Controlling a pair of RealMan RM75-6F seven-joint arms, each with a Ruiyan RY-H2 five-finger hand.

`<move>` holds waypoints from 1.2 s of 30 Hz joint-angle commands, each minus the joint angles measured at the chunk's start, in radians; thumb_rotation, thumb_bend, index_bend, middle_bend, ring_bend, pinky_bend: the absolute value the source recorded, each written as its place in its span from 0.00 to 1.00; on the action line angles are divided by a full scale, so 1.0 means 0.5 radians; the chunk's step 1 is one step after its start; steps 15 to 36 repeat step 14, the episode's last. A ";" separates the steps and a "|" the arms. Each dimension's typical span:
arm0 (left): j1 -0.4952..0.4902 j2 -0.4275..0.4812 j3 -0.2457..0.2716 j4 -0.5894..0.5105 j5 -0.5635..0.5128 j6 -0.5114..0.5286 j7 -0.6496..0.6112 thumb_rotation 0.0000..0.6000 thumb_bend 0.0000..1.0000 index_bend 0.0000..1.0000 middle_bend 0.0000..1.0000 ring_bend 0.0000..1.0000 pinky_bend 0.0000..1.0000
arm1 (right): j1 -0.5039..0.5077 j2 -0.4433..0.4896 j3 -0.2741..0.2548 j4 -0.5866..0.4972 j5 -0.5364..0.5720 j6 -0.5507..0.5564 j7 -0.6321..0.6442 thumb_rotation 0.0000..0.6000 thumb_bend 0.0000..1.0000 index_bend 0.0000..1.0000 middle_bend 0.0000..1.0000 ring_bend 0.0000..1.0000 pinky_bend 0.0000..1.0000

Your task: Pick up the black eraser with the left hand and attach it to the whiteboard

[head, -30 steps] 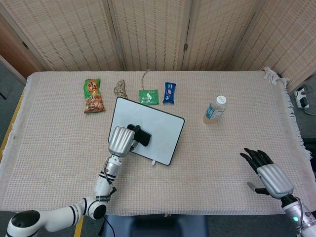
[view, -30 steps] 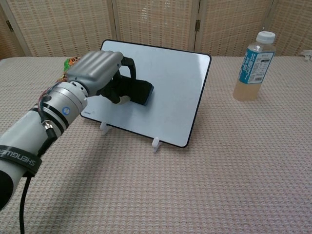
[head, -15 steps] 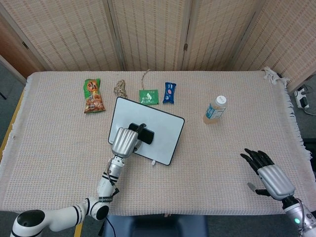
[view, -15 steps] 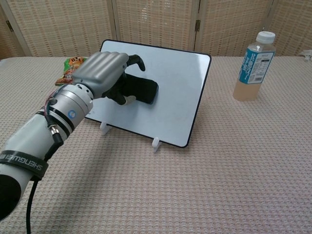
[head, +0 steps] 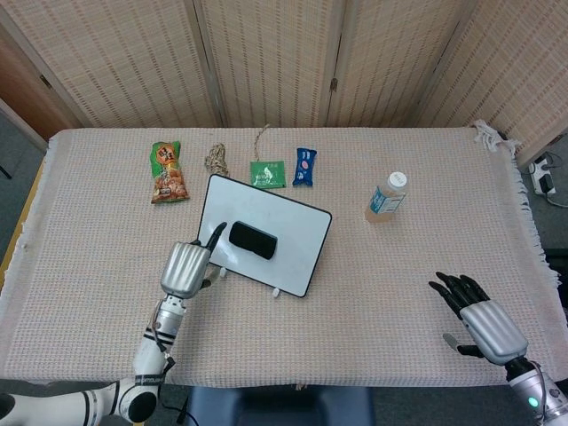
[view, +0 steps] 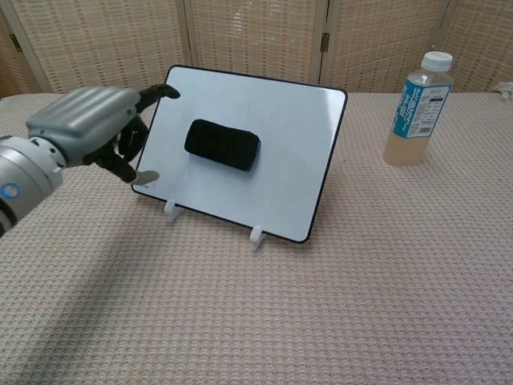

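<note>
black eraser (head: 253,240) stuck on whiteboard (head: 297,249); left hand (head: 185,268) empty beside its left edge, possibly touching.

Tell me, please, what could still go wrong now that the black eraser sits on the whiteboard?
1. The left robot hand is open beside the whiteboard's left edge, one fingertip close to the frame. A careless retreat might nudge the board, which leans on small white feet.
2. The black eraser hangs unsupported on the tilted surface; if its hold is weak, it may slide down.
3. The drink bottle stands upright to the board's right; a shoved board could tip it.
</note>
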 commanded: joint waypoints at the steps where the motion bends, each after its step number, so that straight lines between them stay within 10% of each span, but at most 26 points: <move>1: 0.422 0.472 0.403 -0.305 0.227 0.310 -0.157 1.00 0.23 0.05 0.19 0.13 0.04 | 0.004 -0.026 -0.004 -0.005 -0.005 -0.013 -0.041 1.00 0.35 0.00 0.00 0.00 0.00; 13: 1.044 0.554 0.614 0.108 0.590 1.093 -0.722 1.00 0.22 0.03 0.00 0.00 0.00 | -0.043 -0.114 -0.050 0.026 -0.146 0.101 -0.110 1.00 0.35 0.00 0.00 0.00 0.00; 36: 1.061 0.552 0.630 0.110 0.618 1.101 -0.708 1.00 0.22 0.02 0.00 0.00 0.00 | -0.052 -0.113 -0.055 0.024 -0.157 0.117 -0.123 1.00 0.35 0.00 0.00 0.00 0.00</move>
